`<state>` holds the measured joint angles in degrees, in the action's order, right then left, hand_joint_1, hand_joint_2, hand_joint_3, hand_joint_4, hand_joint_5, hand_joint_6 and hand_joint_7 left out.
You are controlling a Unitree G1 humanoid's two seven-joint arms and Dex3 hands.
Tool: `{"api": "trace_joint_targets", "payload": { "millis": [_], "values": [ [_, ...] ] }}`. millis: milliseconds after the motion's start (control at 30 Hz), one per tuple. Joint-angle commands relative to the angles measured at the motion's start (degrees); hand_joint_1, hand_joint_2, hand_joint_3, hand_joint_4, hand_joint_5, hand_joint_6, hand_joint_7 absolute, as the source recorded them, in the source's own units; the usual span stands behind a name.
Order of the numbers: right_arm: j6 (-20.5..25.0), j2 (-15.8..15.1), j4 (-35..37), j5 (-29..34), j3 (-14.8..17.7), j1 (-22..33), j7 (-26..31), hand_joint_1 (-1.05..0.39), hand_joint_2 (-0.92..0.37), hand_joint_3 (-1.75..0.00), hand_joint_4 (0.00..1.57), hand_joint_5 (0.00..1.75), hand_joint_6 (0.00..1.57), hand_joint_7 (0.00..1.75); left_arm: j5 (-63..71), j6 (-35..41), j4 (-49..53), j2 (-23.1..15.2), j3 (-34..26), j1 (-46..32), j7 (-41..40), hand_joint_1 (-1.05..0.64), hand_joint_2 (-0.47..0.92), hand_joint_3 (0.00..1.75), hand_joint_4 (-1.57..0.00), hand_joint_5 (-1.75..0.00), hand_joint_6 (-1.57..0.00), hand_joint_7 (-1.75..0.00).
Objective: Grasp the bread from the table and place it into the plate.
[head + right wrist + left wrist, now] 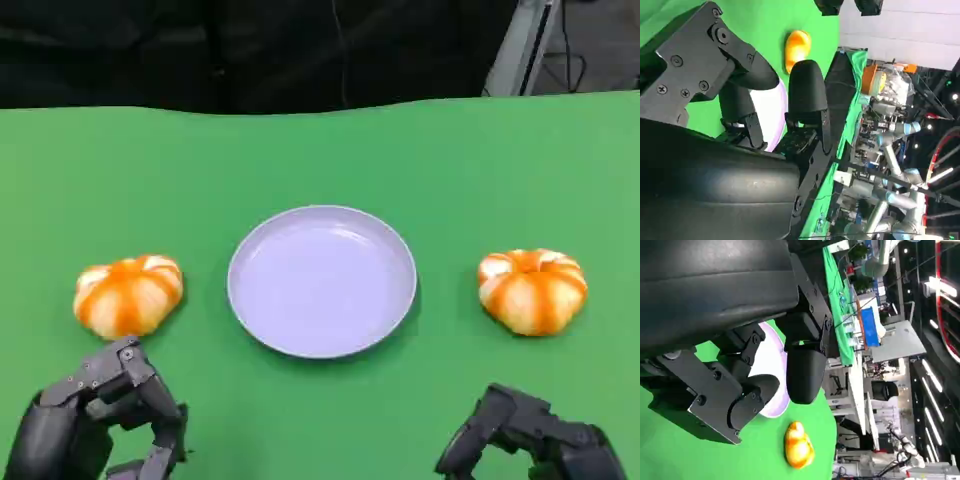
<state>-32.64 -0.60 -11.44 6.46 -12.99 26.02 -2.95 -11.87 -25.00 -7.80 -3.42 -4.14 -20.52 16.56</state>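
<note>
- the green-covered bench (320, 150) runs back to a straight far edge with dark space behind it; open green surface lies all around the round pale lilac plate (322, 281) at its middle.
- the left round orange-and-white striped bread roll (128, 294) sits on the bench left of the plate, apart from its rim, just beyond the left hand (105, 420).
- the right orange-and-white bread roll (532, 290) sits right of the plate, apart from it, beyond the right hand (525, 440).
- nothing lies between either roll and the plate.
- both rolls are round domes, tops up, with no clear long axis.
- each hand sits low at the near edge, fingers curled in and nearly shut, holding nothing.
</note>
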Motion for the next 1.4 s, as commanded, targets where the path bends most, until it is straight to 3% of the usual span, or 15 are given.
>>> {"api": "trace_joint_targets", "payload": {
  "millis": [33, 733, 833, 900, 1233, 1267, 1300, 1333, 1400],
  "values": [
    [-0.31, -0.25, 0.17, -0.41, 0.06, 0.07, 0.18, -0.04, -0.28, -1.40, 0.75, 1.60, 0.81, 1.34, -0.44, 0.29, -0.57, -0.61, -0.48, 0.01, -0.20, 0.04, 0.50, 1.20, -0.88, -1.75, -0.77, -1.62],
    [-0.20, -0.14, 0.21, -0.11, 0.02, 0.10, 0.34, -0.04, -0.27, -1.41, 0.75, 1.60, 0.80, 1.34, -0.56, -0.70, 0.40, -0.95, -0.66, 0.76, 0.40, 0.04, 0.49, 1.22, -0.88, -1.75, -0.77, -1.63],
    [-0.26, 0.05, 0.37, 0.13, -0.04, -0.03, 0.52, -0.05, -0.28, -1.41, 0.74, 1.60, 0.80, 1.34, 0.99, 0.28, 0.28, -2.69, -0.92, 1.79, 0.64, -0.04, 0.62, 0.82, -0.55, -1.38, -0.61, -1.06],
    [-0.35, 0.10, 0.44, 0.11, -0.05, -0.10, 0.52, -0.05, -0.28, -1.40, 0.74, 1.60, 0.80, 1.34, 2.29, 1.35, -0.45, -3.56, -0.95, 1.90, 0.20, -0.11, 0.73, 0.53, -0.50, -1.22, -0.58, -0.86],
    [-0.43, 0.09, 0.53, 0.11, -0.06, -0.15, 0.56, -0.05, -0.29, -1.39, 0.74, 1.61, 0.80, 1.34, 2.66, 1.83, -0.77, -3.80, -0.90, 1.90, -0.03, -0.12, 0.79, 0.39, -0.49, -1.18, -0.58, -0.78],
    [-0.23, 0.30, 0.61, 0.21, -0.17, -0.38, 0.66, -0.05, -0.29, -1.39, 0.74, 1.61, 0.80, 1.34, 8.33, 4.80, -2.82, -6.86, -1.21, 3.03, -0.45, -0.12, 0.80, 0.39, -0.49, -1.18, -0.58, -0.78],
    [-0.10, 0.46, 0.68, 0.25, -0.25, -0.56, 0.73, -0.06, -0.29, -1.39, 0.74, 1.61, 0.80, 1.34, 13.05, 7.24, -4.56, -9.29, -1.44, 3.98, -0.72, -0.29, 0.82, 0.29, -0.30, -1.01, -0.43, -0.61],
    [-0.02, 0.56, 0.74, 0.27, -0.32, -0.69, 0.78, -0.06, -0.29, -1.40, 0.74, 1.61, 0.80, 1.34, 16.41, 9.16, -5.91, -10.91, -1.56, 4.61, -0.95, -0.39, 0.88, 0.14, -0.20, -0.84, -0.39, -0.37],
    [0.28, 0.55, 0.86, 0.11, -0.30, -1.00, 0.74, -0.06, -0.28, -1.40, 0.75, 1.61, 0.80, 1.34, 24.36, 14.73, -8.97, -15.27, -0.98, 7.21, 0.15, -0.47, 0.91, 0.05, -0.10, -0.66, -0.32, -0.18]
  ]
}}
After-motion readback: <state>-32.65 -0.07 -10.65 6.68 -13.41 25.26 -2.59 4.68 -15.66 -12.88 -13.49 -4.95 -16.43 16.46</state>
